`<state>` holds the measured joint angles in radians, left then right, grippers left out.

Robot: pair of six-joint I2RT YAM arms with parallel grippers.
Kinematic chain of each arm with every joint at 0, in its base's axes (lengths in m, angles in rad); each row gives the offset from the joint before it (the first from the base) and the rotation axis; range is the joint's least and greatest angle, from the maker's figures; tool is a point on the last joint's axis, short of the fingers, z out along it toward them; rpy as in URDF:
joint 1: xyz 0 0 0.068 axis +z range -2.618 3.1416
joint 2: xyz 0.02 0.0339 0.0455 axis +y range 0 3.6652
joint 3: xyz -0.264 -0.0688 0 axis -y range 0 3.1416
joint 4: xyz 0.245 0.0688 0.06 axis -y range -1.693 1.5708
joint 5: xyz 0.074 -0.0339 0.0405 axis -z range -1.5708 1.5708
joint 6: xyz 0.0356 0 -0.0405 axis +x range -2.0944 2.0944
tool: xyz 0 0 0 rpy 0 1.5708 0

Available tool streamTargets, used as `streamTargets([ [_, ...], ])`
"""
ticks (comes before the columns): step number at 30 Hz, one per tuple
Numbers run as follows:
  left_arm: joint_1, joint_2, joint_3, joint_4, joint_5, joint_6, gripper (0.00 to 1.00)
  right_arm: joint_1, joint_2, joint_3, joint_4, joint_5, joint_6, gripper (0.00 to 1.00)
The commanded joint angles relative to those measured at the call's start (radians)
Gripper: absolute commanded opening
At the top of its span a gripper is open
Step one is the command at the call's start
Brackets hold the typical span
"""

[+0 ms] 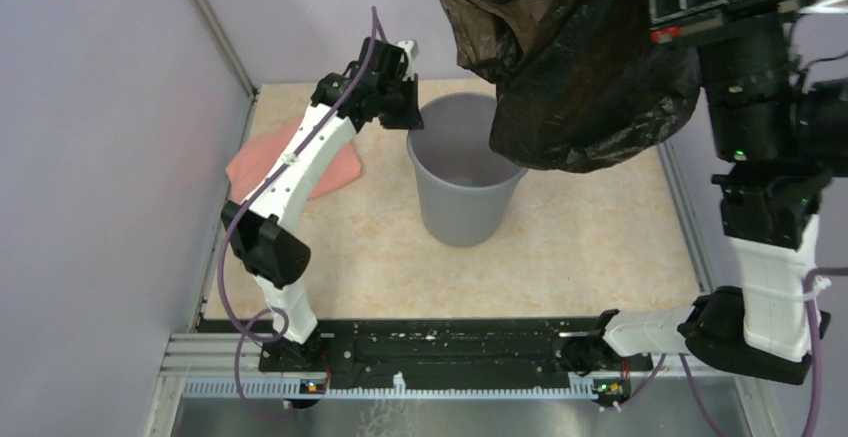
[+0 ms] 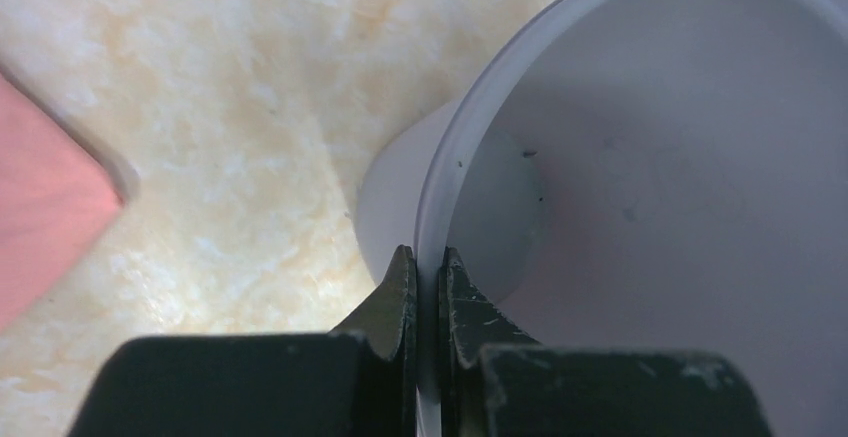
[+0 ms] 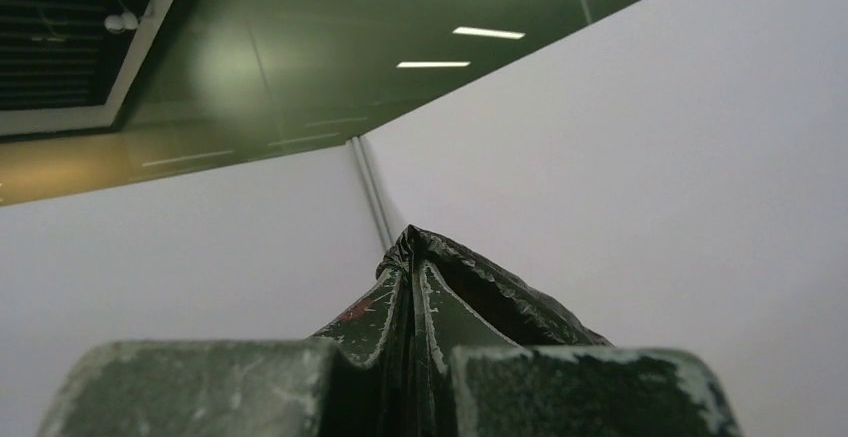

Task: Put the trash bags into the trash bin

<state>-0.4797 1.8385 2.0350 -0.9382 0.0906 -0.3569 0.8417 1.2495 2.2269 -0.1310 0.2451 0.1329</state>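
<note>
Abt halfway: my right claw (image 3: 412, 275) clamps the bag (image 1: 585, 72) aloft at 2 o'clock of the bin (image 1: 465, 207), my left claw (image 2: 428, 259) pinches its rim; bag not in yet.

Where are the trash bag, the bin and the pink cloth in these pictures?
trash bag (image 1: 580, 67), top external view, crinkled middle of the hanging plastic.
bin (image 1: 465, 215), top external view, near outer wall.
pink cloth (image 1: 338, 172), top external view, bare right-hand part.
</note>
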Motion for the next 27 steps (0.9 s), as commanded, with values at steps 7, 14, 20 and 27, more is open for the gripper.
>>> streamTargets([
  [7,-0.062,-0.263,-0.228,0.127,0.06,-0.103,0.23,-0.004,0.044,-0.134,0.097,-0.121,0.143,0.0],
  [14,-0.061,-0.349,-0.299,0.164,0.065,-0.14,0.39,-0.004,0.024,-0.189,0.081,-0.153,0.171,0.0],
  [20,-0.054,-0.423,-0.316,0.156,0.039,-0.174,0.41,-0.003,0.017,-0.214,0.074,-0.166,0.181,0.0],
  [27,-0.029,-0.555,-0.375,0.164,0.01,-0.24,0.38,-0.004,0.017,-0.212,0.052,-0.193,0.199,0.0],
])
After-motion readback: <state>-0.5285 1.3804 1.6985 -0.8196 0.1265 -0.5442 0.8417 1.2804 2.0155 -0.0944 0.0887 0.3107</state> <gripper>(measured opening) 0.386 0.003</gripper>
